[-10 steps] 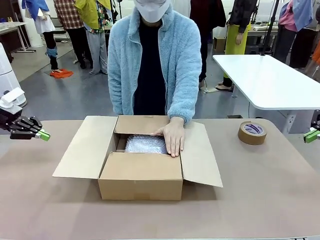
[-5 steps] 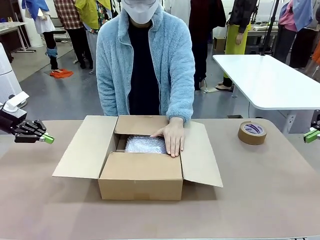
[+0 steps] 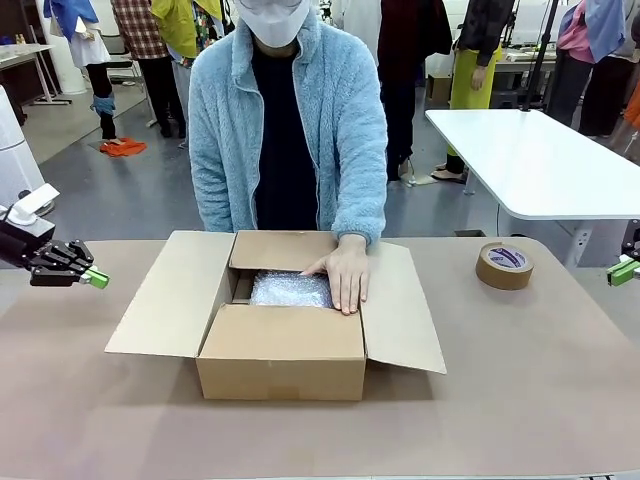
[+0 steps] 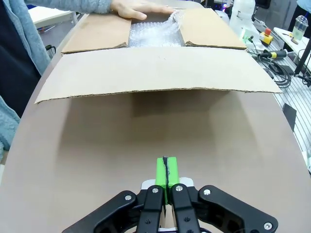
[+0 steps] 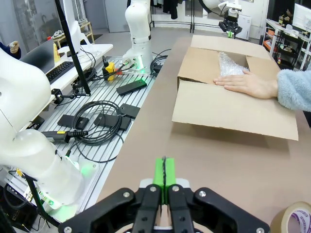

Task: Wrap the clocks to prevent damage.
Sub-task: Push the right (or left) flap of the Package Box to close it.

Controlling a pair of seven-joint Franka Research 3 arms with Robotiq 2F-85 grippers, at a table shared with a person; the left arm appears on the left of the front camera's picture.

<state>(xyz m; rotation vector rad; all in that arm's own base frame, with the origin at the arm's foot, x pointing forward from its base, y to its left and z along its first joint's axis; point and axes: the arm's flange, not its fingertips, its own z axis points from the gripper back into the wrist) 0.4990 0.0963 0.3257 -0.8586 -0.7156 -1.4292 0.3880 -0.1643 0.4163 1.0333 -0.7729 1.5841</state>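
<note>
The clocks show as one whitish bubble-wrap parcel point(image 3: 291, 289) lying inside the open cardboard box point(image 3: 280, 350) at the table's middle. The parcel point(image 4: 156, 34) also shows in the left wrist view and, as the parcel point(image 5: 229, 63), in the right wrist view. The person's hand point(image 3: 345, 272) rests flat on the parcel's right side and the box's right flap. My left gripper point(image 3: 96, 278) hovers at the table's left edge, shut and empty, well left of the box. My right gripper point(image 3: 622, 270) sits at the far right edge, shut and empty. Pads meet in both wrist views: left gripper point(image 4: 166, 171), right gripper point(image 5: 164, 175).
A brown tape roll point(image 3: 503, 265) lies on the table to the right of the box, also seen as the tape roll point(image 5: 294, 218). The box's flaps point(image 3: 165, 295) spread outward on both sides. A white table point(image 3: 530, 160) stands behind on the right, and people stand farther off.
The left gripper drifted slightly right and down. The person shifted a little to the left; the hand stayed on the parcel.
</note>
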